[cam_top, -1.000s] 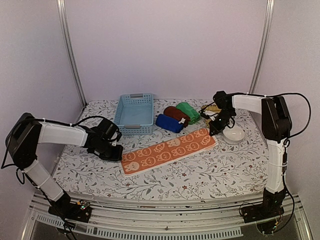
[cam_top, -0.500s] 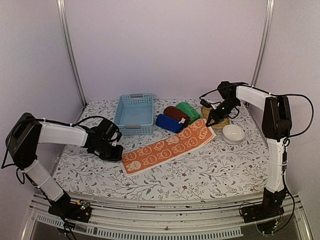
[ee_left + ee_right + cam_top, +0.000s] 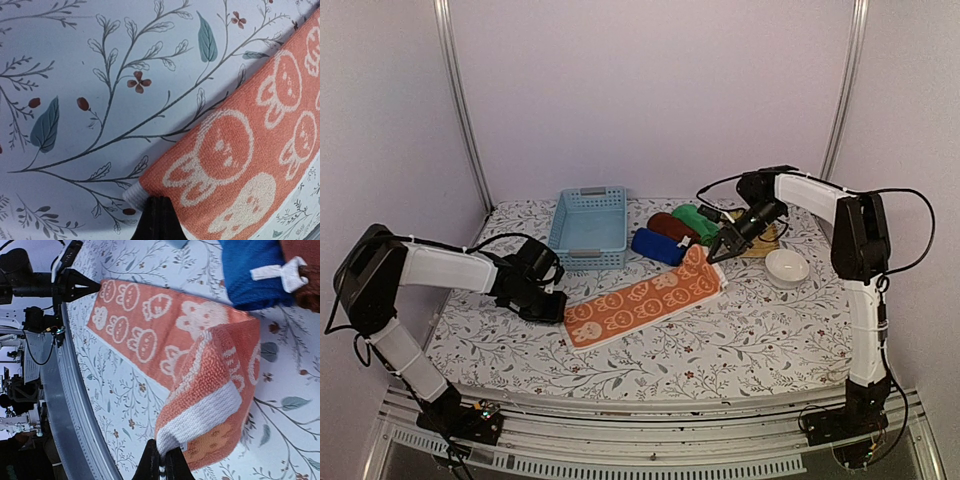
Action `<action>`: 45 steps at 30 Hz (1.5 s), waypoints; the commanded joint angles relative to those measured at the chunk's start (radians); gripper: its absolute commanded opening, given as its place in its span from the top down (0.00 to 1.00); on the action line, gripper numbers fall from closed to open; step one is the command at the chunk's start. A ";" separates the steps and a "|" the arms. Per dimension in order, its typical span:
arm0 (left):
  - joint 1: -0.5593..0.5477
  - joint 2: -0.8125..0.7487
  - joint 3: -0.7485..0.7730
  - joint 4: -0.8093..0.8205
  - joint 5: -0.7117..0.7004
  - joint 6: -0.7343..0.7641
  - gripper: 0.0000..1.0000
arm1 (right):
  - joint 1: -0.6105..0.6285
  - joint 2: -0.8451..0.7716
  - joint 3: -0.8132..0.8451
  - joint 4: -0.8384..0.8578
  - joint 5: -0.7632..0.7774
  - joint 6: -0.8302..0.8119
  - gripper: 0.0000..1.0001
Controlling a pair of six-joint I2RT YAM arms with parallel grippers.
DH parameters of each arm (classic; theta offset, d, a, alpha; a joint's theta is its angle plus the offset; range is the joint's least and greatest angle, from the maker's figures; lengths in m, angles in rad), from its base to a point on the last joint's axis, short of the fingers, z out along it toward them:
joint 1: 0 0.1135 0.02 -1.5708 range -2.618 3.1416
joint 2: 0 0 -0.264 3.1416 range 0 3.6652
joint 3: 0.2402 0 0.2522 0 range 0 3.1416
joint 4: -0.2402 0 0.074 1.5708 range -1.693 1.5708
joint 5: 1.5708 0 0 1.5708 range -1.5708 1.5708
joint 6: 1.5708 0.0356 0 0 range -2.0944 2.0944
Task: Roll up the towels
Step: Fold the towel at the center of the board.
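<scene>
The orange towel (image 3: 645, 298) with white rabbit pattern lies as a long strip across the table. My left gripper (image 3: 558, 308) is shut on its back-left corner (image 3: 150, 192), pinning it at the table. My right gripper (image 3: 716, 252) is shut on the far-right end (image 3: 200, 420), lifted and folded back over the strip. Rolled dark blue (image 3: 658, 246), maroon (image 3: 672, 227) and green (image 3: 696, 224) towels lie behind the strip; the blue one (image 3: 255, 270) shows in the right wrist view.
A light blue plastic basket (image 3: 588, 228) stands at the back left. A white bowl (image 3: 786, 266) sits at the right, with a yellow woven tray (image 3: 760, 236) behind it. The table's front rail (image 3: 60, 405) runs in front of the towel.
My right gripper has moved left and toward the towel's middle, carrying the far end up and folding it over. The left gripper has held still.
</scene>
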 commanded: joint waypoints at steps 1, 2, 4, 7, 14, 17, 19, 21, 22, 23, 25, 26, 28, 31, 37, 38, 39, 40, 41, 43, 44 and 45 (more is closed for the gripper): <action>-0.014 0.032 -0.033 0.007 -0.013 0.003 1.00 | 0.069 0.022 0.045 -0.040 -0.155 -0.013 0.97; -0.013 0.034 -0.037 0.011 -0.012 0.003 1.00 | 0.082 0.027 0.053 -0.041 -0.178 -0.001 0.97; -0.014 0.036 -0.045 0.019 -0.012 0.002 1.00 | 0.105 0.040 0.074 -0.035 -0.221 0.013 0.98; -0.013 0.031 -0.060 0.048 -0.002 0.002 1.00 | 0.140 0.055 0.097 -0.003 -0.250 0.058 0.98; -0.014 0.025 -0.067 0.060 -0.011 -0.007 1.00 | 0.227 0.121 0.130 0.137 -0.253 0.196 0.98; -0.014 0.015 -0.068 0.056 -0.015 -0.004 1.00 | 0.255 0.152 0.144 0.204 -0.232 0.276 0.98; -0.013 0.008 -0.069 0.054 -0.022 -0.003 1.00 | 0.277 0.171 0.161 0.245 -0.226 0.330 0.97; -0.013 0.007 -0.072 0.055 -0.026 -0.001 1.00 | 0.297 0.190 0.179 0.281 -0.226 0.381 0.98; -0.013 0.007 -0.074 0.055 -0.026 -0.003 1.00 | 0.307 0.198 0.188 0.295 -0.225 0.410 0.98; -0.012 0.007 -0.076 0.056 -0.027 -0.005 1.00 | 0.320 0.207 0.197 0.307 -0.226 0.425 0.98; -0.013 0.004 -0.081 0.057 -0.028 -0.011 1.00 | 0.340 0.220 0.213 0.337 -0.231 0.454 0.98; -0.013 0.002 -0.084 0.057 -0.031 -0.013 1.00 | 0.350 0.223 0.215 0.356 -0.237 0.482 0.98; -0.012 -0.003 -0.089 0.060 -0.033 -0.018 1.00 | 0.372 0.225 0.216 0.399 -0.241 0.528 0.98; -0.013 -0.011 -0.098 0.067 -0.032 -0.022 1.00 | 0.407 0.235 0.215 0.463 -0.245 0.607 0.98; -0.014 -0.028 -0.132 0.103 -0.021 -0.050 1.00 | 0.464 0.270 0.238 0.557 -0.242 0.710 0.98; -0.012 -0.032 -0.136 0.107 -0.021 -0.052 1.00 | 0.469 0.275 0.239 0.574 -0.243 0.725 0.98; -0.014 -0.036 -0.140 0.109 -0.020 -0.056 1.00 | 0.474 0.281 0.241 0.589 -0.244 0.738 0.98; -0.013 -0.040 -0.145 0.112 -0.020 -0.058 1.00 | 0.476 0.287 0.243 0.606 -0.244 0.755 0.98; -0.013 -0.044 -0.148 0.114 -0.020 -0.061 1.00 | 0.478 0.292 0.246 0.618 -0.242 0.765 0.98; -0.014 -0.052 -0.153 0.117 -0.018 -0.062 1.00 | 0.479 0.307 0.258 0.632 -0.210 0.780 0.98; -0.012 -0.057 -0.155 0.117 -0.020 -0.062 1.00 | 0.479 0.313 0.263 0.638 -0.194 0.781 0.98; -0.013 -0.062 -0.156 0.118 -0.020 -0.063 1.00 | 0.478 0.318 0.268 0.641 -0.182 0.783 0.98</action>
